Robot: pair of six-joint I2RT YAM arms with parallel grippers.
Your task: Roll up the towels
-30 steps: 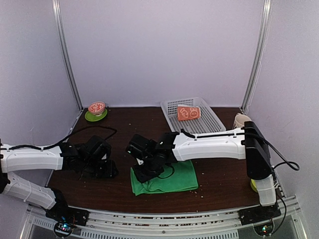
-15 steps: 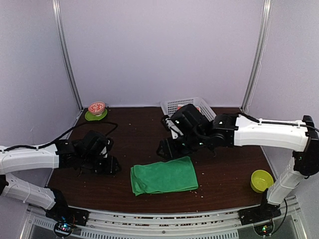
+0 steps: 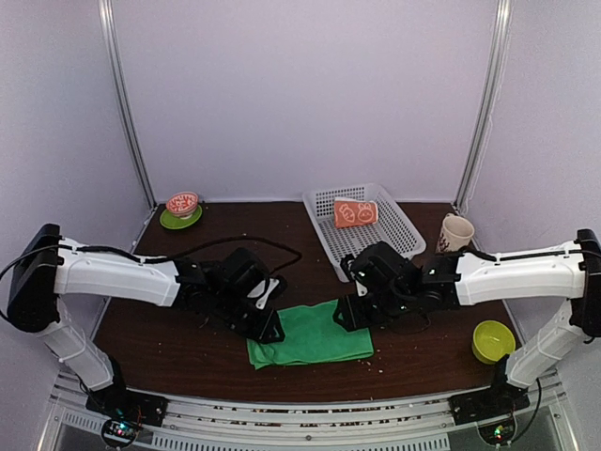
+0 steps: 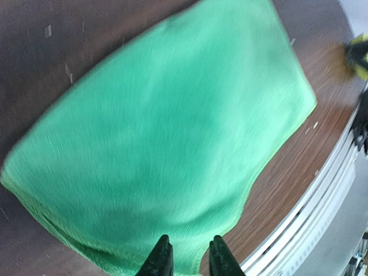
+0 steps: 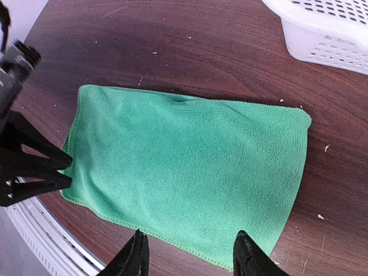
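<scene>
The green towel (image 3: pixel 315 338) lies flat as a folded rectangle near the table's front middle. My left gripper (image 3: pixel 269 326) hovers at its left end; in the left wrist view its fingers (image 4: pixel 163 260) stand a narrow gap apart over the green towel (image 4: pixel 161 132), gripping nothing. My right gripper (image 3: pixel 348 315) is at the towel's right end. In the right wrist view the right gripper (image 5: pixel 190 256) is part open above the near hem of the green towel (image 5: pixel 190 172). The orange towel (image 3: pixel 355 212) lies rolled in the white basket (image 3: pixel 404 230).
A red bowl on a green saucer (image 3: pixel 182 209) sits at the back left. A mug (image 3: pixel 455 231) stands right of the basket and a yellow bowl (image 3: pixel 492 340) at the front right. The basket's corner (image 5: pixel 328 34) is close behind the towel. A metal rail (image 3: pixel 300 409) runs along the front.
The right arm swung from the towel up to the basket and came back down to the towel's right end. The left arm moved right to the towel's left end and its jaws narrowed.
</scene>
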